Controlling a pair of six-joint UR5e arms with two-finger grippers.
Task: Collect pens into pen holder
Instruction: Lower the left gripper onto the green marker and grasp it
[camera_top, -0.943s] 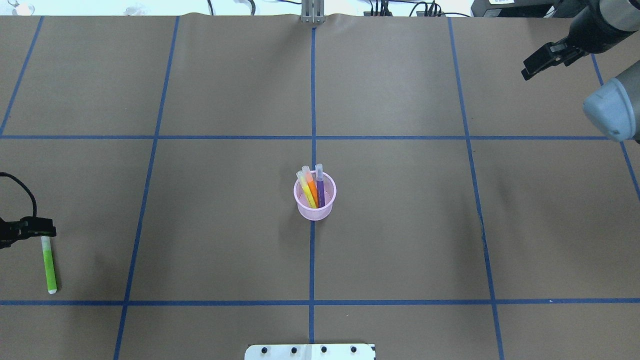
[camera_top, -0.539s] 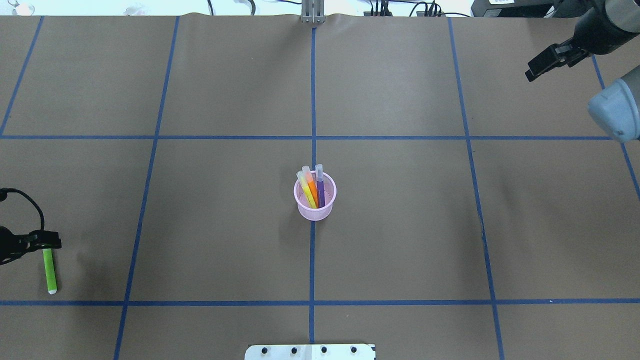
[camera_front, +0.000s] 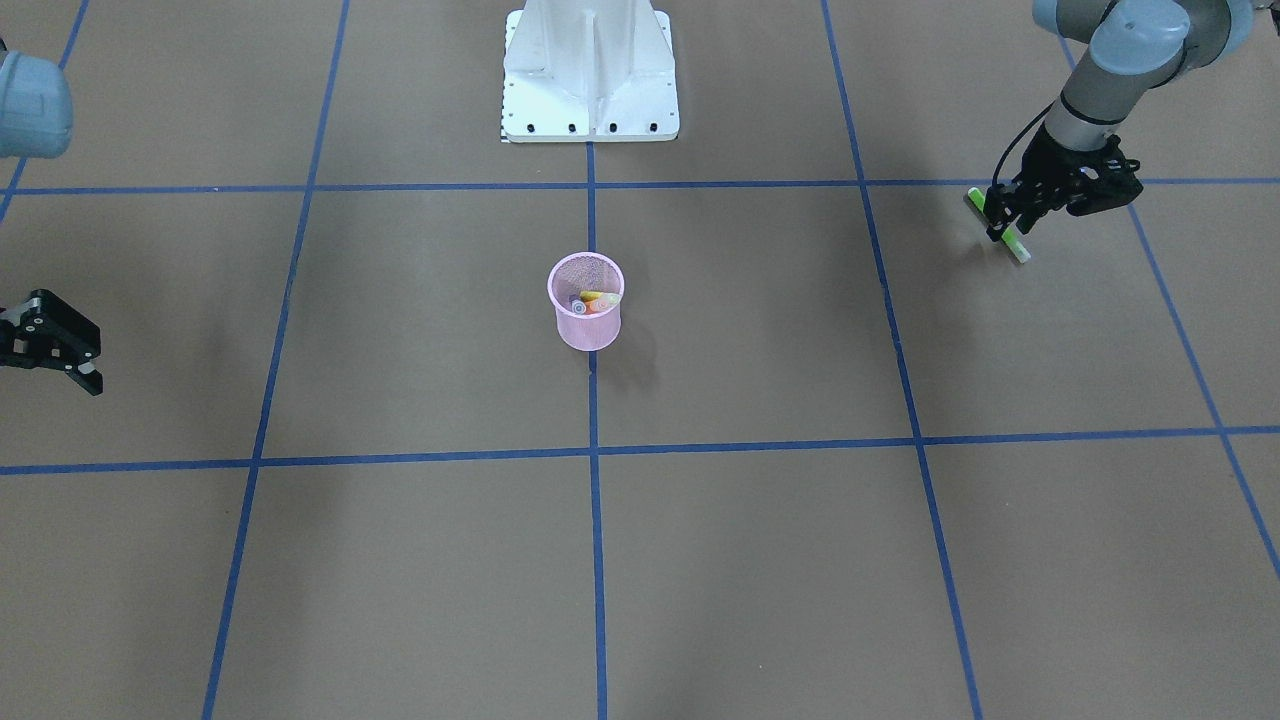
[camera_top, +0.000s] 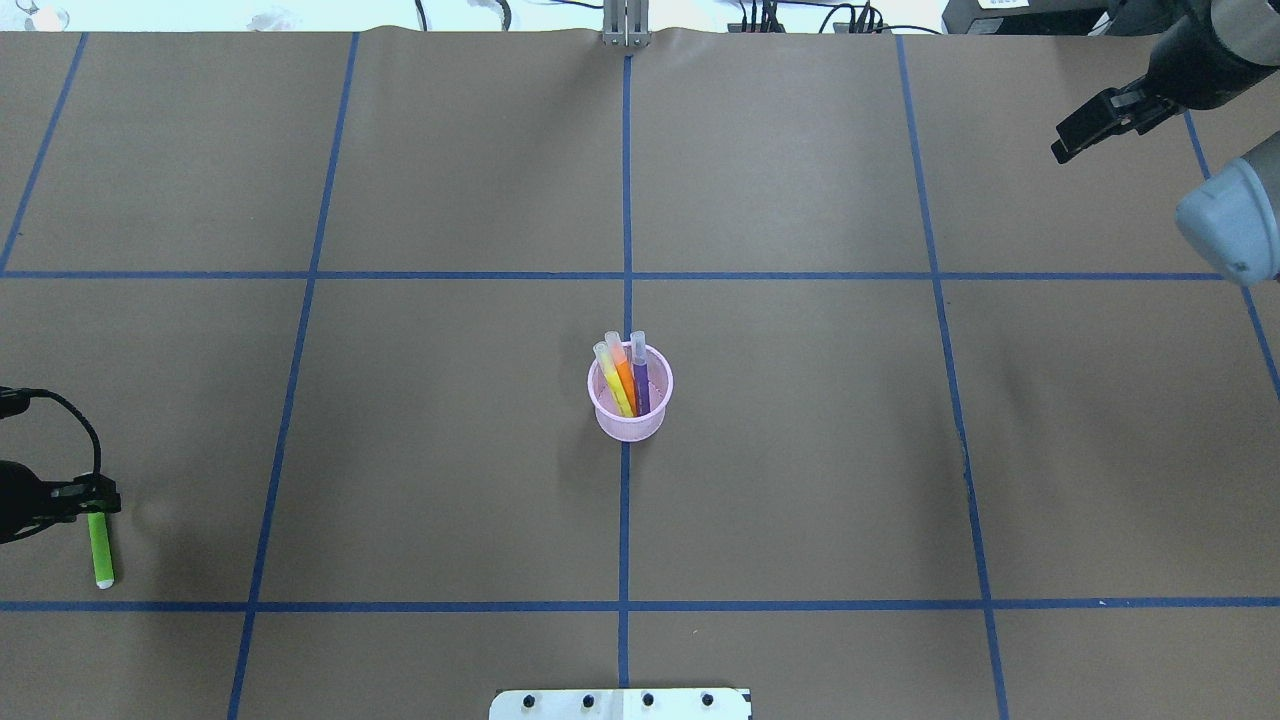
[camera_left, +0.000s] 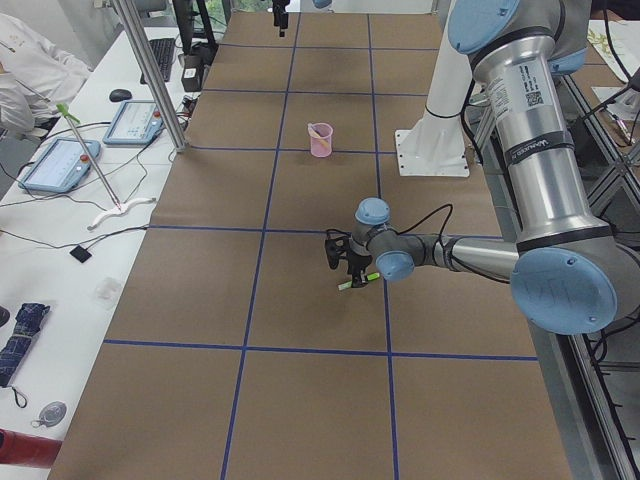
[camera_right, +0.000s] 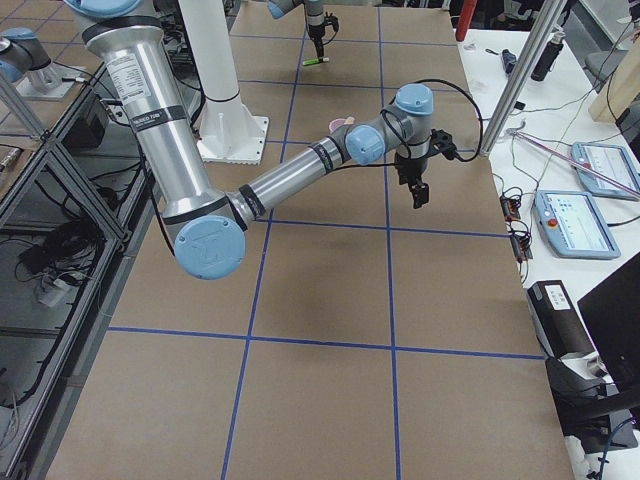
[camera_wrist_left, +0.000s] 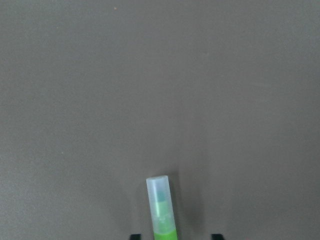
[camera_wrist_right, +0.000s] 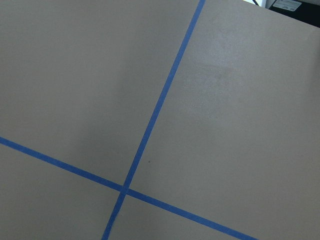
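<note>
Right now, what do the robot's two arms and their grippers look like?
Both arms, the left arm and the right arm, are silver metal tubes with pale blue caps on rounded joints, each with a printed label on its upper tube. The left gripper and right gripper are black with two fingers. A black cable loops from the left wrist.

Overhead and front cameras face each other across the table (camera_top: 800, 400), both showing the pen holder (camera_top: 629, 428).

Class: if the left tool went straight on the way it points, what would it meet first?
It points down, so the left tool would probably meet the green pen lying between its open jaws, with the table just under it; its height is low.
</note>
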